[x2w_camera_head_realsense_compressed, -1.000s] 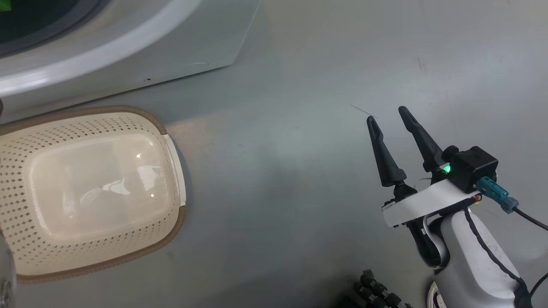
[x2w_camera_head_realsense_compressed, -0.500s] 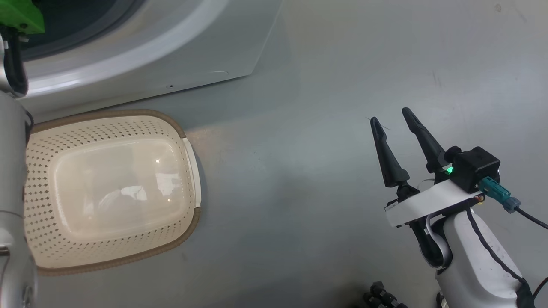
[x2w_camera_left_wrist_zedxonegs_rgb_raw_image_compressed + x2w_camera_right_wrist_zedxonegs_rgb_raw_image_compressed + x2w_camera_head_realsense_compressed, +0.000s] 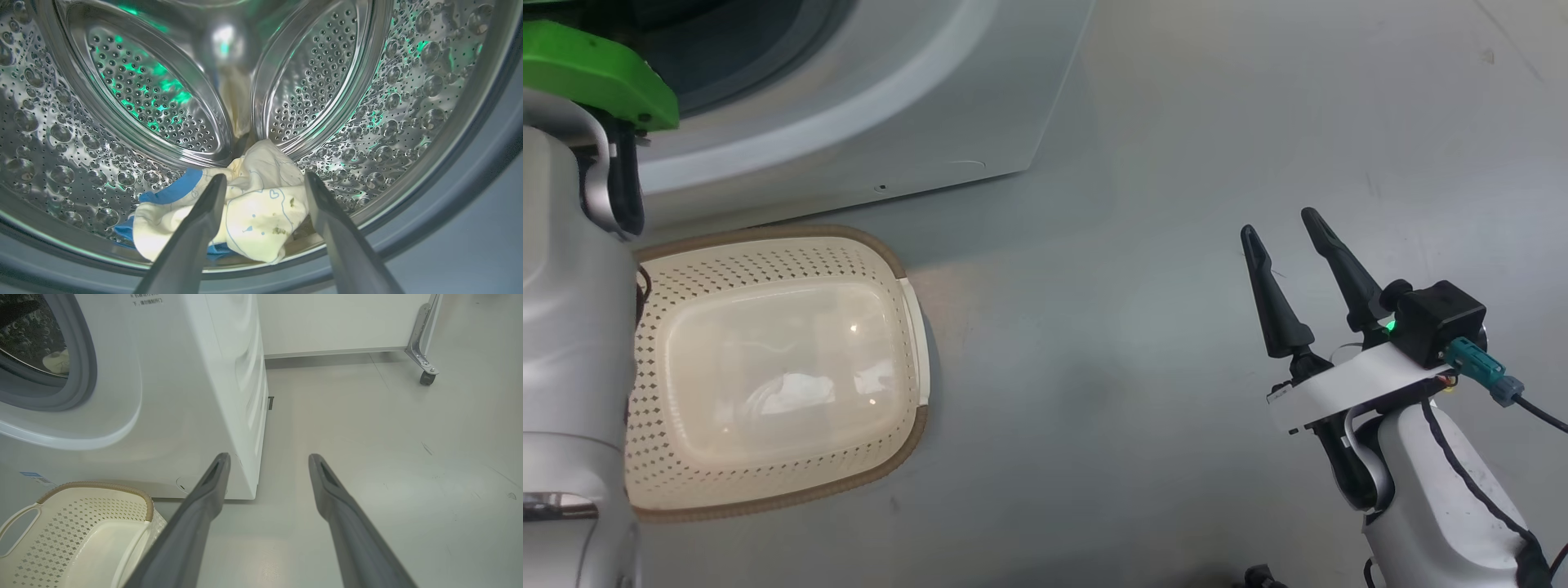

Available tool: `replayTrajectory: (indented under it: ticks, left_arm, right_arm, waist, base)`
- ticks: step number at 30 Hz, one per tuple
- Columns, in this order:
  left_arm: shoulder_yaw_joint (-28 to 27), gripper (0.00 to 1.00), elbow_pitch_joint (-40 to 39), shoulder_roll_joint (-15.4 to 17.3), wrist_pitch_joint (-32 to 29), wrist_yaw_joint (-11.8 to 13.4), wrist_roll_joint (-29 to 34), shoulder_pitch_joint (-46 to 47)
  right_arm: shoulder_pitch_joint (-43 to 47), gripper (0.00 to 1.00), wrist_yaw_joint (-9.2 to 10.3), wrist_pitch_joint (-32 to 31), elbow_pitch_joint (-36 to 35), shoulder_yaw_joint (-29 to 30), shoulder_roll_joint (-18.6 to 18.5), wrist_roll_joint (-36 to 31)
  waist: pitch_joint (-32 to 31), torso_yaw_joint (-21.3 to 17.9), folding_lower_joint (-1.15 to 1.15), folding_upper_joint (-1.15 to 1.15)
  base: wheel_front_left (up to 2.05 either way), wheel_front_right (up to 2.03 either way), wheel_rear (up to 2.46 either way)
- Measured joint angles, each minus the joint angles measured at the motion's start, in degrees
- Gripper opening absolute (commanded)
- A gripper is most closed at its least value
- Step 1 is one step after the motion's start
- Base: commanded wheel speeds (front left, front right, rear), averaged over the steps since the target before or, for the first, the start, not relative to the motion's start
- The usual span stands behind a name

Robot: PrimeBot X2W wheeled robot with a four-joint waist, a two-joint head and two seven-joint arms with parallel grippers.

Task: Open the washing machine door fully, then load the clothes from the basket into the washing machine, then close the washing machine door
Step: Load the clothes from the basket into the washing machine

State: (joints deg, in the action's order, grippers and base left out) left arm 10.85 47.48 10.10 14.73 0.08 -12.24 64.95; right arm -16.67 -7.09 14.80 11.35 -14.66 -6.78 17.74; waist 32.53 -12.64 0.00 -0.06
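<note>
Clothes [image 3: 253,204]: lying low centre in the drum [image 3: 122,106], beyond the left gripper [image 3: 265,174], jaws spread and vacant. Basket [image 3: 768,231], lower left: bare. Right gripper [image 3: 1279,222]: likewise spread, holding nothing. Remaining, seemingly: shutting the washing machine door.

My left arm [image 3: 572,367] hides the basket [image 3: 768,260] at its 9 o'clock side. The washing machine [image 3: 849,106] is cut off at 12 o'clock. My left gripper [image 3: 265,174] covers some of the clothes [image 3: 261,212]. The tiny print [image 3: 146,298] is too small to read.
</note>
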Motion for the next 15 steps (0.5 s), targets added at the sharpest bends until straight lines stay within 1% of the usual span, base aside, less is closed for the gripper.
replayTrajectory:
  ticks: [7,10,15]
  left_arm:
    - [-0.3,1.00,-0.1,-1.4,0.0,0.0,-0.4,-4.0]
    - [-0.4,1.00,-0.1,-2.0,0.0,-0.5,-0.4,-6.1]
    - [-0.3,1.00,-0.4,-3.9,0.0,-0.9,-0.5,-9.4]
  right_arm:
    - [0.0,1.00,0.00,0.0,0.1,0.5,-0.1,0.0]
    - [0.0,1.00,0.00,0.0,0.1,0.7,-0.3,-0.1]
    - [0.3,1.00,0.00,0.0,0.1,1.6,-0.8,-0.1]
  waist:
    - [-2.2,1.0,0.00,0.00]
    - [-3.3,1.4,0.00,0.00]
    - [-5.0,2.2,0.00,0.00]
  base:
    - [0.00,0.00,0.00]
    - [0.00,0.00,0.00]
    - [0.00,0.00,0.00]
